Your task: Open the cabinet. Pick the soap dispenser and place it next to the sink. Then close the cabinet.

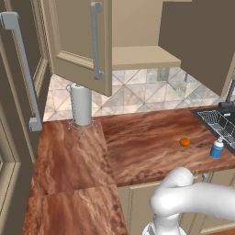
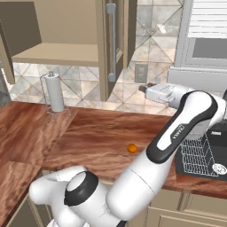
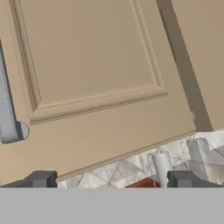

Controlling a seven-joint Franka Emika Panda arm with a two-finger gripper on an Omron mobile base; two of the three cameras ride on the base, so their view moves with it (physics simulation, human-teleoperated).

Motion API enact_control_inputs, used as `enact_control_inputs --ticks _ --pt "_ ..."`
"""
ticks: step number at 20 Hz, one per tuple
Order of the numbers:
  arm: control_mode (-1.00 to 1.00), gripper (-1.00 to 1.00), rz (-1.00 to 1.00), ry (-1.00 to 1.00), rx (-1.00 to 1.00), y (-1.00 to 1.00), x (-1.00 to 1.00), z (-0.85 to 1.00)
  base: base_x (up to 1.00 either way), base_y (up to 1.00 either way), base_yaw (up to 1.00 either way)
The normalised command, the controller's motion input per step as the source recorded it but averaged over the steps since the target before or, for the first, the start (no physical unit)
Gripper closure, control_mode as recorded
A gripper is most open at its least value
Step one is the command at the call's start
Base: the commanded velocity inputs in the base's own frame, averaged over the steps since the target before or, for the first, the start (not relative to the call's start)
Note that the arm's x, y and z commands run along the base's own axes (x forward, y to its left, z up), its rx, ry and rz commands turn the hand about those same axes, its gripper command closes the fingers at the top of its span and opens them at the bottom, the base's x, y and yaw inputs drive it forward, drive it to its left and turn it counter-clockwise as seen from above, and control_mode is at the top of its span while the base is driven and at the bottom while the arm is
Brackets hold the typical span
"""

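The beige cabinet (image 1: 75, 32) stands open, with both doors swung out and a bare shelf inside. The blue soap dispenser (image 1: 216, 148) with its white pump top stands upright on the wooden counter, just left of the sink (image 1: 215, 120). My gripper (image 2: 144, 90) is raised beside the cabinet's right door (image 2: 119, 40), below its grey handle (image 2: 111, 42) and pointing at the door. In the hand view the gripper (image 3: 111, 181) is open with nothing between its fingers, facing the door panel (image 3: 87, 65), whose handle (image 3: 6, 109) is at the left. My arm hides the dispenser in the right base view.
A white paper towel roll (image 1: 81, 104) on a wire stand is at the back of the counter under the left door. A small orange ball (image 1: 184, 142) lies left of the dispenser. A tall darker cabinet (image 1: 13, 114) borders the left. The sink (image 2: 197, 157) holds a wire rack.
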Motion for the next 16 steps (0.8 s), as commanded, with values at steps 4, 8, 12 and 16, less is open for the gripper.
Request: enact_control_inputs --ticks 4,8,12,16 --pt "-1.0 -1.0 0.1 0.0 0.12 0.0 -0.01 0.66 0.0 0.0 0.0" --pt "-1.0 -1.0 0.13 0.0 0.04 0.11 0.0 0.4 0.0 0.0 0.0" --pt "-1.0 -1.0 0.08 0.0 0.0 0.27 0.0 0.0 0.0 0.0 0.0" --pt "-1.0 -1.0 0.04 0.0 0.0 0.17 0.04 0.0 0.0 0.0 0.0"
